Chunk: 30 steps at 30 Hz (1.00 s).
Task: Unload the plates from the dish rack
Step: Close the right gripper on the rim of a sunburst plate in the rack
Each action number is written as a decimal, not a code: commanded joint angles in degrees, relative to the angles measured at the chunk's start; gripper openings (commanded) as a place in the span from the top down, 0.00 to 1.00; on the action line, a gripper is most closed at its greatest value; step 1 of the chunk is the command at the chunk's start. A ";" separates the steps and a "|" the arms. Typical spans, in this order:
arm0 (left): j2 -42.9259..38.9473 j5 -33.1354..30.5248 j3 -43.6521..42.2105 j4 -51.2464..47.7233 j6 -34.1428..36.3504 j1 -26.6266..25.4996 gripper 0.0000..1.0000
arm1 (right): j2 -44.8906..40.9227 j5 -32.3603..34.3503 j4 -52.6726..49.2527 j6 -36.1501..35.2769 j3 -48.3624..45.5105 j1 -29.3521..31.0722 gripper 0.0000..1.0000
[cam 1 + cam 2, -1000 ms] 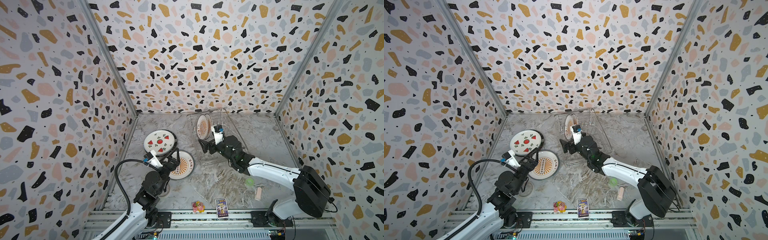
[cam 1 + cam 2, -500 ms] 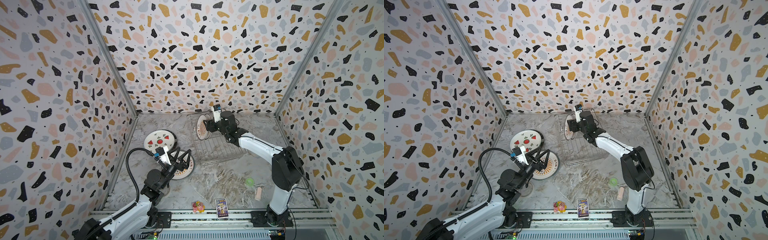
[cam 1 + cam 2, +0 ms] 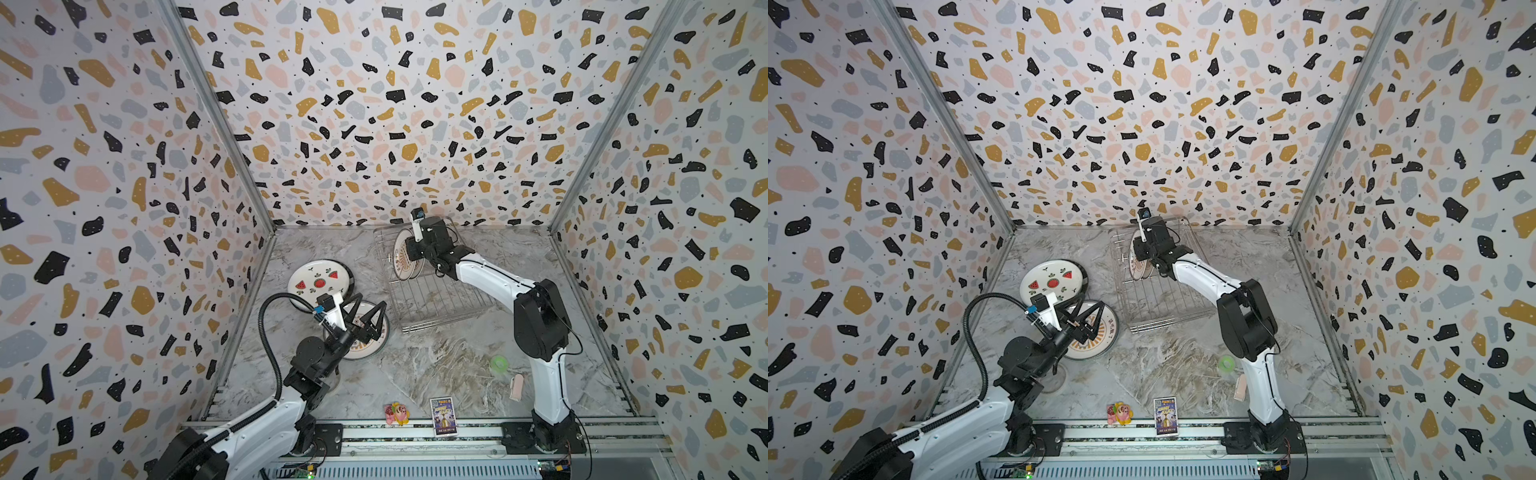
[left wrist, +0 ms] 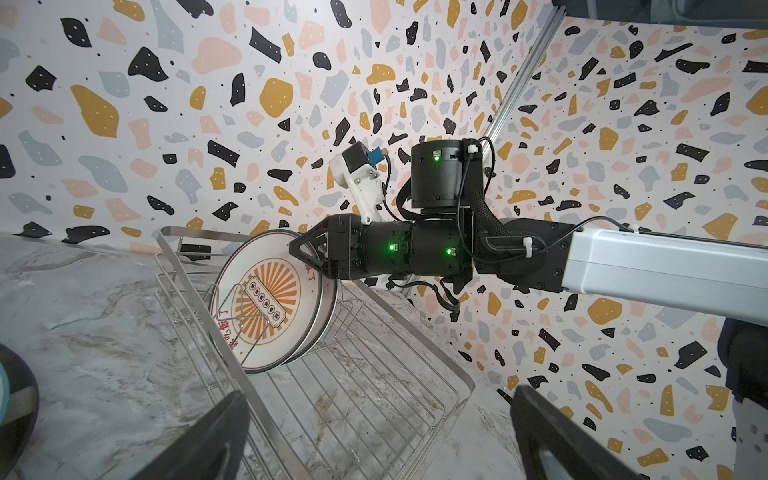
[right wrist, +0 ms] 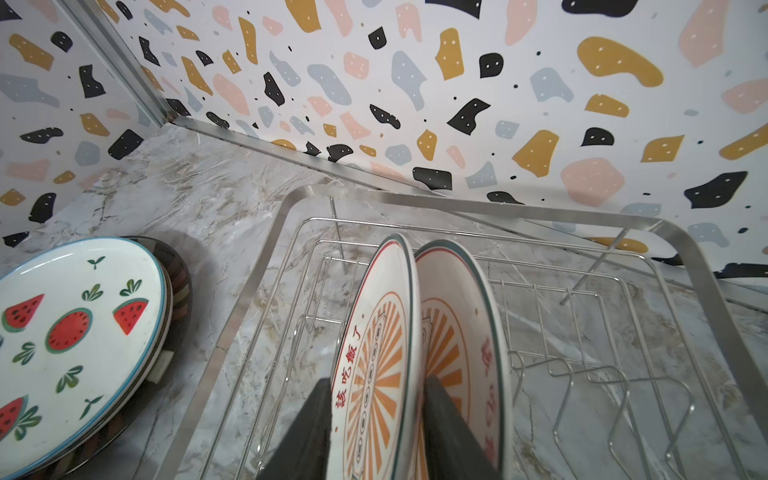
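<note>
Grey marbled surface point(image 5: 187, 187): your right fingers point(image 5: 453, 436) are closing around the front orange-sunburst round ceramic plate point(image 5: 374, 365) in the silver wire dish rack point(image 5: 702, 266); left fingers point(image 4: 199, 444) splayed, empty.

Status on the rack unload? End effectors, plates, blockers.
Left end effector open, above an unloaded plate. Right end effector closing around front plate, plate standing in rack. Second plate right behind it; one finger sits between them.

Red characters 該吃飯了 curve along the sunburst plate point(image 5: 374, 374) rim.
</note>
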 commanded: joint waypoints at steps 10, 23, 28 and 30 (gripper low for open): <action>1.82 -0.77 2.01 1.37 -1.50 -0.36 0.00 | 6.34 18.71 -6.42 -1.54 9.21 3.79 0.78; 0.55 -2.24 0.79 1.59 -2.64 -0.39 0.00 | 10.87 23.46 -8.62 -2.23 14.91 5.30 0.83; 0.59 -2.00 0.12 2.70 -3.63 -0.34 0.00 | 10.86 27.79 -8.16 -3.04 16.43 6.07 0.86; 0.41 -1.82 -0.18 3.08 -3.97 -0.42 0.00 | 10.21 28.54 -7.62 -3.47 16.50 6.43 0.87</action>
